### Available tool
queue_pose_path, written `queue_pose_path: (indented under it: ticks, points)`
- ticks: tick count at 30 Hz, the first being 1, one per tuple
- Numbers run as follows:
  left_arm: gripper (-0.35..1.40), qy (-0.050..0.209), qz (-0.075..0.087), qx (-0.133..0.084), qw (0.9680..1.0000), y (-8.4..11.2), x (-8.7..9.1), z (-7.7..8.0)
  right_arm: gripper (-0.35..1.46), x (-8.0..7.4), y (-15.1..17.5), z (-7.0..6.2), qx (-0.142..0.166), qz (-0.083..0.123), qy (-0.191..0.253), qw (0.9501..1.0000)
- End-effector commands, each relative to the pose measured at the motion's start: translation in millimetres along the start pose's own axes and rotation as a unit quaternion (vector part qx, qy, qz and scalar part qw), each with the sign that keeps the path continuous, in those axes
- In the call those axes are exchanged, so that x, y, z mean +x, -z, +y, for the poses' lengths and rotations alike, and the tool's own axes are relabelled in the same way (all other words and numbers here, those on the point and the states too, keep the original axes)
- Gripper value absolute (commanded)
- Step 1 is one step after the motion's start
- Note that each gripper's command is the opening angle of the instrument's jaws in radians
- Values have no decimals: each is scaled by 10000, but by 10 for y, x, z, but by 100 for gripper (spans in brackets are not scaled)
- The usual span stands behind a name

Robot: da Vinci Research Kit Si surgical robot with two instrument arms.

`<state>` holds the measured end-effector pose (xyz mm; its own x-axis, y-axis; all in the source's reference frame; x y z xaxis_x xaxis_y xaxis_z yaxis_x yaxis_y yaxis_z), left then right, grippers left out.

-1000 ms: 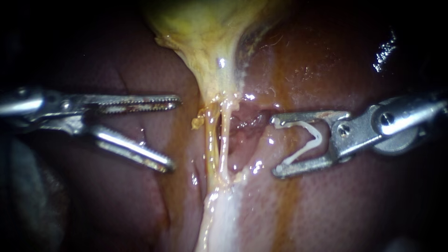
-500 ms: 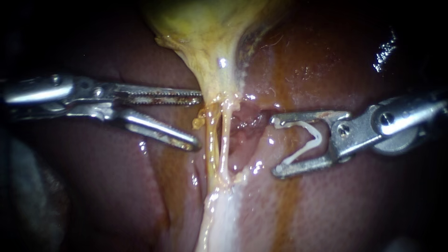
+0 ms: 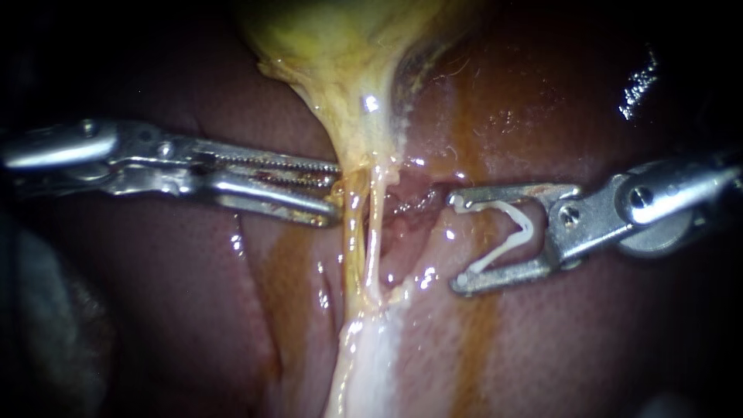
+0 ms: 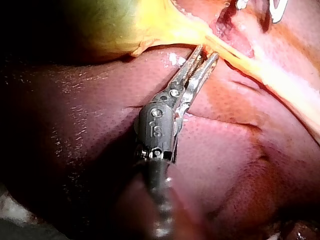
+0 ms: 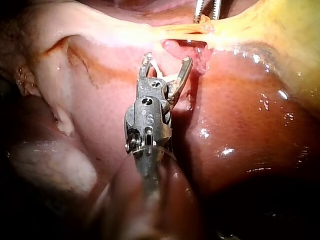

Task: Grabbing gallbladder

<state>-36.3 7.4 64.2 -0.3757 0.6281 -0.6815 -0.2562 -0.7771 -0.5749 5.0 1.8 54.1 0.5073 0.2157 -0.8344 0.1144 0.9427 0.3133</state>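
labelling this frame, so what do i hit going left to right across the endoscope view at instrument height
left instrument → thin yellow tubes → raw red tissue → right instrument, a white clip in its jaws

right instrument (image 5: 167,60) over liver (image 5: 240,130), white clip (image 5: 156,66) in its pincer; ahead, left instrument (image 5: 208,9) at yellow gallbladder (image 5: 280,35)

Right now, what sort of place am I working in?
Probably a surgical practice bench: an exposed liver and yellow gallbladder, the left instrument at its neck, the right instrument carrying a white clip.
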Motion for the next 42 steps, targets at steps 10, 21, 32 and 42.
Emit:
queue_pose_path:
  ticks: [10, 21, 32, 42]
  points:
    - [-35, 52, 3, 5, 10000, 4, 6, 3, 50, 0, 0, 0, 1, 0, 1, 10000]
    - [-35, 506, -16, -130, 9986, 49, 39, 9, 50, 0, 0, 0, 2, 0, 1, 10000]
    - [-35, 609, 9, 11, 9981, 91, 65, -4, 50, 0, 1, 0, 2, 0, 1, 10000]
    - [-35, 607, 10, 16, 9982, 90, 64, -4, 50, -1, 1, 0, 2, 0, 1, 10000]
